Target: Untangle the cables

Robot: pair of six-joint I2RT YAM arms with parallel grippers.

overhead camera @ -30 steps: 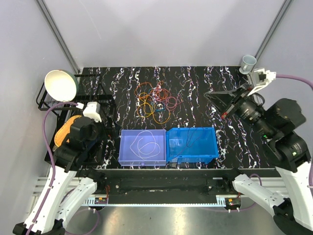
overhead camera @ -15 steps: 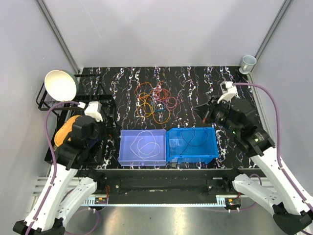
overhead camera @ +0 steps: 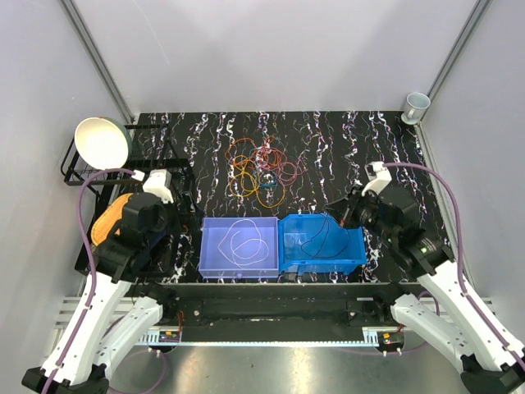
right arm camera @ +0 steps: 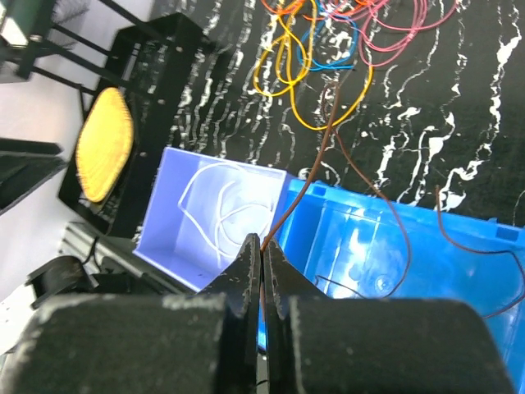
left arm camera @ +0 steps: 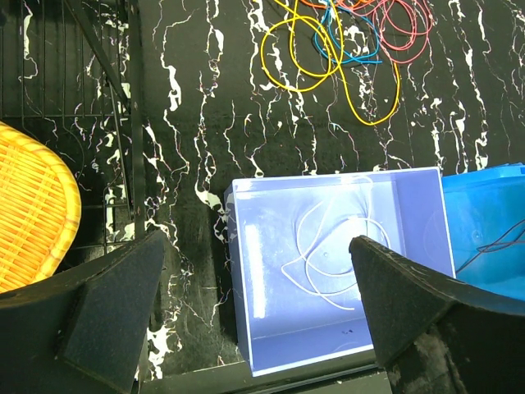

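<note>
— Right gripper (right arm camera: 262, 246) is pinched tight on a thin brown wire (right arm camera: 283, 215), and the rest of that wire is draped into the bright blue plastic bin (overhead camera: 324, 266). How's the other one looking?

— Left gripper (left arm camera: 256, 246) is held wide apart with nothing in it, beside the pale violet plastic bin (left arm camera: 328, 177) where a white wire (left arm camera: 328, 254) is coiled. Tangled coloured cables (overhead camera: 262, 172) are heaped on the black marbled table (overhead camera: 369, 148), just behind both bins. Whether the brown wire is snagged in that heap can't really be told tbh.
</note>
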